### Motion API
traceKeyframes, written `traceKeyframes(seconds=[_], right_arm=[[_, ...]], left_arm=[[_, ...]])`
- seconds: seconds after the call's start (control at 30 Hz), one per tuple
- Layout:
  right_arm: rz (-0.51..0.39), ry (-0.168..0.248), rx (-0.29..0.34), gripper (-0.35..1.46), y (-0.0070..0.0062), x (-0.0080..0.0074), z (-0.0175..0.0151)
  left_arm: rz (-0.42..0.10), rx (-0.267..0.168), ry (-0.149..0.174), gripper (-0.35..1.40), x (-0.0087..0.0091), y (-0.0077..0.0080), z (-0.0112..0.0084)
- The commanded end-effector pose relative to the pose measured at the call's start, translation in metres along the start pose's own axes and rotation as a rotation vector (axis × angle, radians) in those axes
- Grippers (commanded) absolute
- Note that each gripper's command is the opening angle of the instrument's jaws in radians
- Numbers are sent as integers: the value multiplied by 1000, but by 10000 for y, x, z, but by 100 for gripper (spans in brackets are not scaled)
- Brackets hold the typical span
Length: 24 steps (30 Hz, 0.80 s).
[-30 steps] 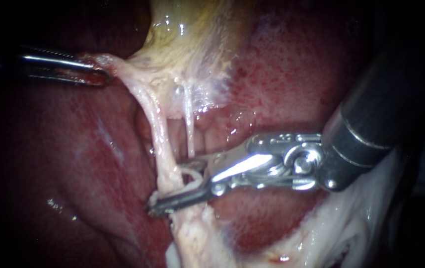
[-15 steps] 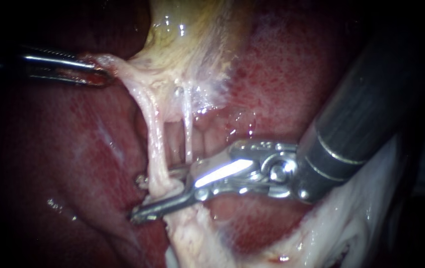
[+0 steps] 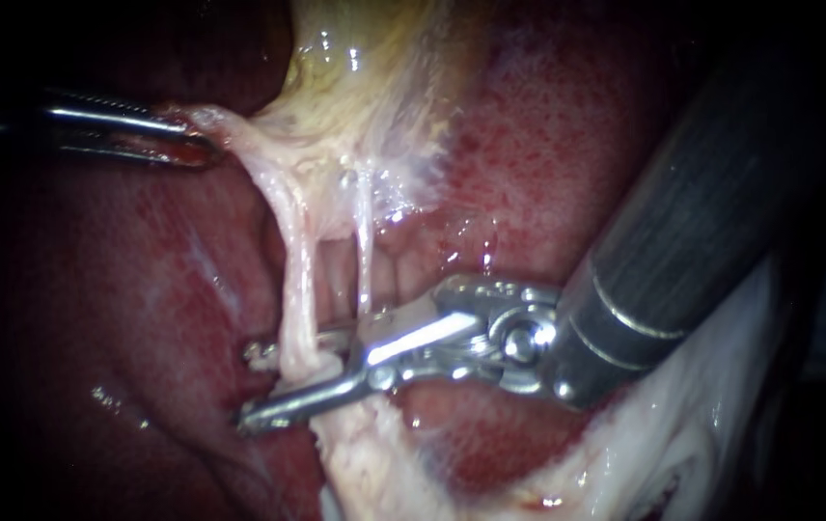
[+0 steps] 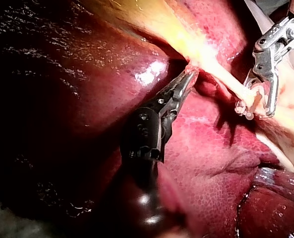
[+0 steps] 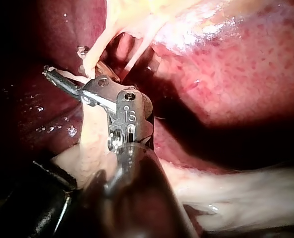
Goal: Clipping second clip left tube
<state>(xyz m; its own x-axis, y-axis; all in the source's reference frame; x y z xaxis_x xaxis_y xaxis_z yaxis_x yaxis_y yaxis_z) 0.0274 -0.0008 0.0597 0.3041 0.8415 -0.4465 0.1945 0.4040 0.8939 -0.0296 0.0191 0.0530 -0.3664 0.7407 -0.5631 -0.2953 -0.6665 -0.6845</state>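
Our right instrument (image 3: 249, 386) comes in with its two thin metal jaws spread apart, and the left tube (image 3: 299, 280) runs straight down through the gap between them. One jaw sits on each side of the tube, with the tips poking out just past it. There's a clear gap between the jaws. The tube bunches into a small pale lump between them, but we can't tell if both jaws are actually pressing on it. So we're calling them open around the tube, not clamped.

The right wrist view shows the same thing. The tube (image 5: 94, 54) crosses just ahead of the shiny hinge, between the jaws of the right instrument (image 5: 65, 62).

The right tube (image 3: 365, 260) is the much thinner strand. It hangs just beside the left one, nearer the right instrument's hinge and outside its jaws.

Our left instrument (image 3: 203, 147) has its jaws closed on a flap of pale tissue (image 3: 230, 130) at the edge of the gallbladder (image 3: 365, 77) – the left wrist view shows the jaws (image 4: 188, 75) holding it. Both tubes run from the gallbladder toward the right instrument, and the left tube looks taut.

Liver (image 3: 577, 145) lies under and around both instruments, dark red and wet.
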Motion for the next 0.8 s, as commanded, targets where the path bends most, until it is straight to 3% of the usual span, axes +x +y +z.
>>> traceKeyframes(seconds=[0.03,0.13,0.37,0.5,0.8], right_arm=[[6,7,7,48,-4,2,0],[28,25,23,48,-14,3,3],[36,26,96,46,-34,7,9],[35,6,125,40,-36,9,6],[41,0,133,1,-34,8,-3]], left_arm=[[0,0,0,-35,0,0,0],[0,0,0,-35,0,0,0],[0,0,0,-35,-1,0,-1],[0,0,0,-35,-1,0,-1],[0,0,0,-35,-1,0,-1]])
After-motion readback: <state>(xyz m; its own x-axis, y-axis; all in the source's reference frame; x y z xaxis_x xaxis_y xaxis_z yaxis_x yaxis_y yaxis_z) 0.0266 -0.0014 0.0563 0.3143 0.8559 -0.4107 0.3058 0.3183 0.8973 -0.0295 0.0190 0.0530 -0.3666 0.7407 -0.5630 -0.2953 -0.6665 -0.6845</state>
